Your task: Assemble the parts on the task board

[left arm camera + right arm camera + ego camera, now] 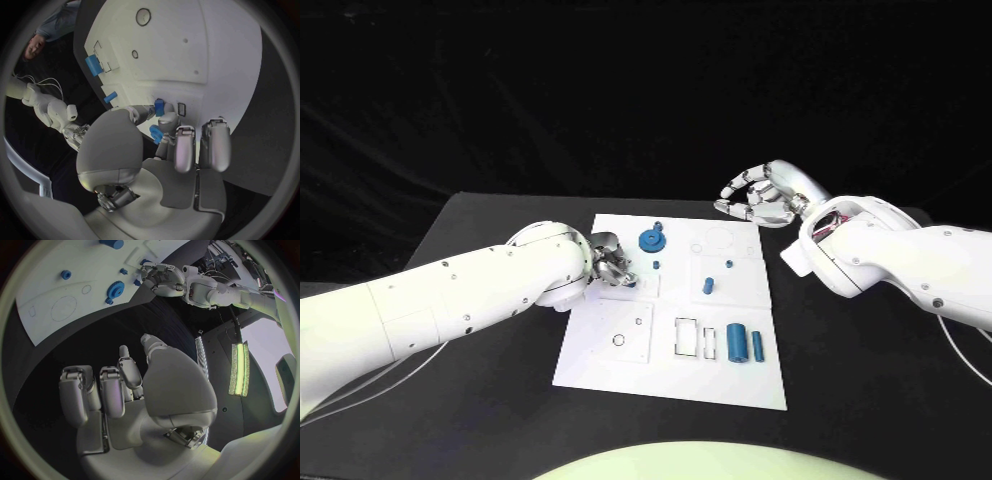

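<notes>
While the left hand [607, 266] pinches a small blue part [156, 133] over the task board [625, 350] for insertion, the right hand [764, 194] waits curled and empty beyond the board's far corner.

Left wrist view. The left hand [165, 150] fills the lower centre, its fingertips [164, 122] closed on a small blue part [156, 133] at the edge of the white task board [206, 55]. Two further blue parts [94, 64] lie on the board, upper left.

Black table [502, 330], seemingly dark backdrop [646, 90] behind
</notes>
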Robot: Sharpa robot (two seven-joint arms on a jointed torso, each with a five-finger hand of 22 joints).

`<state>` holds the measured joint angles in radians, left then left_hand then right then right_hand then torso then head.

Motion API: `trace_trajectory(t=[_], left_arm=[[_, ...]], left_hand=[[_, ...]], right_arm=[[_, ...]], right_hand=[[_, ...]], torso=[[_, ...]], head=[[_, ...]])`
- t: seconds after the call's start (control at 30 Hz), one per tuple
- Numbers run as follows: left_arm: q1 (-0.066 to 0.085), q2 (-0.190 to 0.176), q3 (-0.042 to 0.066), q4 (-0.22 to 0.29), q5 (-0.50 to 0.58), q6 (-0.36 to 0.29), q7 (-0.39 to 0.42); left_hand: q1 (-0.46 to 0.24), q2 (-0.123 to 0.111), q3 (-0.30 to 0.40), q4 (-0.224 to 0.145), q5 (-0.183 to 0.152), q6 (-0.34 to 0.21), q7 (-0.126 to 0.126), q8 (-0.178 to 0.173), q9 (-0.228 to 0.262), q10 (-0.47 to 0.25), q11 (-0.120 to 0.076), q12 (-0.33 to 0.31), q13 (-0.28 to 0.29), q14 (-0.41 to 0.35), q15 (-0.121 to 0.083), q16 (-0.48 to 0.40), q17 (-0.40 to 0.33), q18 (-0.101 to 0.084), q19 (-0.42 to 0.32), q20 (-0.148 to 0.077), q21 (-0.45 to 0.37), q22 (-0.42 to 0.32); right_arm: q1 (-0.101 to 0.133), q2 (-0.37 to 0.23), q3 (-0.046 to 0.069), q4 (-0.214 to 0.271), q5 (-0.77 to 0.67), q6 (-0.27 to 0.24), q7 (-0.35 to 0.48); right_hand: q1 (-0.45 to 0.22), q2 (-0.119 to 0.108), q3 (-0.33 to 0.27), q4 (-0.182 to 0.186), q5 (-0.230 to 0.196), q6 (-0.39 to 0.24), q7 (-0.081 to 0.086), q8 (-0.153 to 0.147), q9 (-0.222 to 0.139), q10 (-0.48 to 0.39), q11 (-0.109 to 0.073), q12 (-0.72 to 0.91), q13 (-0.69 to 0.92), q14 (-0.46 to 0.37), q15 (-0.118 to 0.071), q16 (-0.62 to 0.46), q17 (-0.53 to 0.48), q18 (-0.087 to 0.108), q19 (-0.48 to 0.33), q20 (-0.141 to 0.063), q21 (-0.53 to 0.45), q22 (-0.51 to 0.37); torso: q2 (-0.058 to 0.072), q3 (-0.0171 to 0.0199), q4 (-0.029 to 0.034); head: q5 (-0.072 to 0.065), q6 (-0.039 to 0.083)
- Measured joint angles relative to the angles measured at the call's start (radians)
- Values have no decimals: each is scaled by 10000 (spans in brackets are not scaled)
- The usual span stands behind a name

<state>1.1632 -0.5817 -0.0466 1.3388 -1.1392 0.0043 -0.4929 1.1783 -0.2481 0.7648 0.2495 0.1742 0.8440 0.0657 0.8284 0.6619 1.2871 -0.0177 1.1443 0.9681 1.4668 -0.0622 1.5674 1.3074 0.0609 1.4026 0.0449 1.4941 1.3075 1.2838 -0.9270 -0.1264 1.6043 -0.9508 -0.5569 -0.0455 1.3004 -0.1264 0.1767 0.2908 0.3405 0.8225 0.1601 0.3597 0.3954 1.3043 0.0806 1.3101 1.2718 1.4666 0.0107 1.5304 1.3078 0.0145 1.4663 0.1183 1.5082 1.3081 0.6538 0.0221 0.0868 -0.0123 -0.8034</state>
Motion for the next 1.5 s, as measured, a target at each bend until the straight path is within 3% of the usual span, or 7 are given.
trace_trajectory(t=[0.4, 0.43, 0.97, 1.5], left_arm=[[59, 191, 25, -233, 113, 293, -172], [64, 209, 26, -246, 117, 310, -184], [105, 375, 25, -387, 125, 411, -358], [128, 499, 25, -554, 154, 495, -423]], left_hand=[[-231, -32, 35, 19, -46, 160, -89, 28, 25, 110, -41, 52, 100, 1, -74, 0, 0, 0, 73, 1, 36, 0], [-292, -74, 413, -359, -81, 162, -89, 39, 24, 142, -71, 52, 114, 1, -74, 0, -1, 1, 76, -2, 36, 0], [-470, 82, 413, -360, -122, 213, -116, 156, 104, 292, -139, 174, 237, 3, -146, 0, -1, 0, 234, -20, 75, -1], [-695, 42, 343, -430, -143, 369, -271, 161, 161, 358, -175, 213, 260, 2, -219, -1, -1, 1, 269, -55, 113, -1]], right_arm=[[0, 8, 0, 6, 0, 0, 0], [0, 10, 0, 6, 0, 0, 0], [-1, 24, 0, 10, -1, 0, -3], [-1, 17, 1, 25, -1, 0, -3]], right_hand=[[0, 0, 0, 0, 0, 0, 0, 0, 0, 0, 0, 0, 0, 0, 0, 0, -1, 0, 0, 0, 0, -1], [0, 0, 0, 0, 0, 0, 0, 0, 0, 0, 0, 0, 0, 0, 0, 0, -1, 0, 0, 0, 0, -1], [0, 0, 0, 0, 0, 0, 0, 0, 0, 0, 0, 0, 0, 0, 0, 0, -3, 0, 0, 0, 0, -4], [-41, -42, 0, 0, 62, 0, 0, 40, 0, 0, 0, 0, -17, 0, 0, 0, -4, 0, 0, 0, -42, -6]], torso=[[-7, 10, 3], [-7, 9, 4], [-5, 4, 6], [-6, -6, 11]], head=[[-11, -9], [-11, -10], [-1, 5], [-25, -6]])
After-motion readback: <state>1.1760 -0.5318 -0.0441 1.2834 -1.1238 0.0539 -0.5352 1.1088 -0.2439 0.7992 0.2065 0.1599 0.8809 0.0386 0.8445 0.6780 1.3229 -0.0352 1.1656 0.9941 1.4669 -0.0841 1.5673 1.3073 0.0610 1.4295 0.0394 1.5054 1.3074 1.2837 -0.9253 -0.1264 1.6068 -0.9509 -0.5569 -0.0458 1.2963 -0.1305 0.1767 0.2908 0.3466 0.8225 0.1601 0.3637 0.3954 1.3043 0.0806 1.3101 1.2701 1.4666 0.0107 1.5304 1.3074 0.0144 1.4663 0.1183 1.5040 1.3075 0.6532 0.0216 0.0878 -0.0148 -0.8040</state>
